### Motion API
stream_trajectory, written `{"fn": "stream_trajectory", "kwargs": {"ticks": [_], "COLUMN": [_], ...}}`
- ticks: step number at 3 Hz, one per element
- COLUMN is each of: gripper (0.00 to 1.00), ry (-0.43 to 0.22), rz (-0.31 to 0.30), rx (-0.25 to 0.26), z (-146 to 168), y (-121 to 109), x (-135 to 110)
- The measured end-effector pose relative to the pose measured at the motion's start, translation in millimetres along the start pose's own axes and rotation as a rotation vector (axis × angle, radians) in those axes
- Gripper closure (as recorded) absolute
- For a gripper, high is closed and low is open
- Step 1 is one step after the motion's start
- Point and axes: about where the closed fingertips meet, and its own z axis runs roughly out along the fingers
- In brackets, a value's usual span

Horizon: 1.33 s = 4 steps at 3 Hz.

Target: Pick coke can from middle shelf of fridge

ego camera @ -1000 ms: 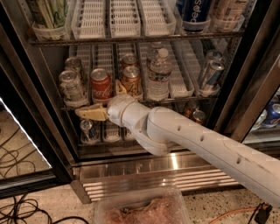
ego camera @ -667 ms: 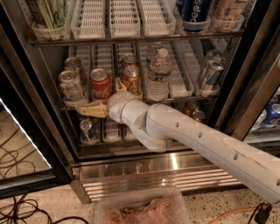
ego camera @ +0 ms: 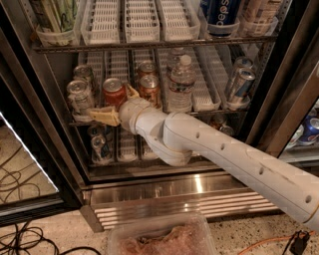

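Observation:
The red coke can (ego camera: 113, 90) stands at the front of the middle shelf (ego camera: 205, 101) of the fridge (ego camera: 192, 193), between a silver can (ego camera: 79, 94) on its left and an orange-brown can (ego camera: 149, 88) on its right. My gripper (ego camera: 112, 103) reaches in from the lower right, right at the can's lower front. It is open: one tan finger (ego camera: 102, 116) lies below and left of the can, and the other (ego camera: 132, 91) rises at its right side. The white arm hides the shelf's front edge.
A clear water bottle (ego camera: 181, 80) stands right of the orange-brown can. Tilted silver cans (ego camera: 239, 83) are at the shelf's right end. A blue Pepsi can (ego camera: 220, 14) sits on the shelf above. More cans (ego camera: 100, 146) are below. A clear plastic tub (ego camera: 160, 237) and cables (ego camera: 22, 238) lie on the floor.
My gripper has moved slightly up and inward toward the coke can, and its fingers now sit on either side of the can. The cans have not moved.

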Motion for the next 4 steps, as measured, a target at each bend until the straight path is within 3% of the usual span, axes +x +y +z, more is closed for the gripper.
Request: {"fn": "stream_trajectory", "kwargs": {"ticks": [3, 4], "gripper": [0.89, 1.00], "ry": [0.013, -0.010], "rz": [0.004, -0.008], "rx": [-0.013, -0.013], "z": [-0.1, -3.2], "y": [3.2, -1.8], "x": [4.3, -10.3]}}
